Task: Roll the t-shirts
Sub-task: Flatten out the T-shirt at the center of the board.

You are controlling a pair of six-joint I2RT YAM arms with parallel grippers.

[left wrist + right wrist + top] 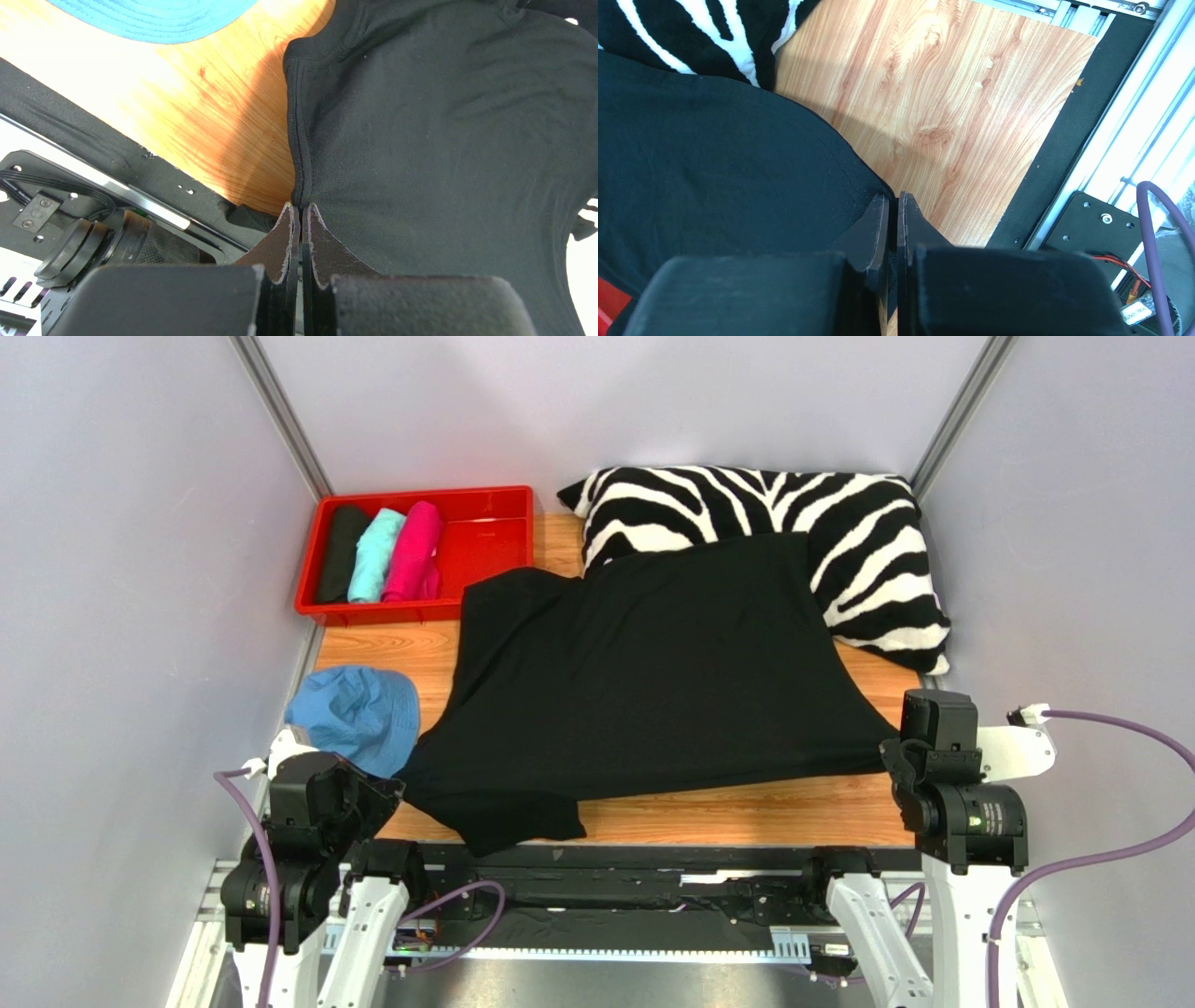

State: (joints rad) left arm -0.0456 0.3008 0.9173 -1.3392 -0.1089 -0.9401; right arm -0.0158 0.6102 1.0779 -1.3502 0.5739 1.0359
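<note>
**Risk: lopsided roll, pillow drag**

Big black tee (659,686) lies spread on worktop (730,819), far edge draped over zebra pillow (856,532). Rolling from here prob. skews or tugs the pillow.

Three rolled tees (379,553) sit in red tray (491,546).

Left jaws and right jaws are pressed together at the tee's near edges. Cloth is nipped in both.

No print visible on the tee.

A large black t-shirt (659,672) lies spread across the wooden counter (730,815), its far edge riding up onto a zebra-striped pillow (842,518). At the far left, a red tray (491,525) holds three rolled tees side by side: black roll (341,553), teal roll (376,553), pink roll (415,549). A blue hat (358,717) sits just beside the shirt's near-left sleeve.
</note>
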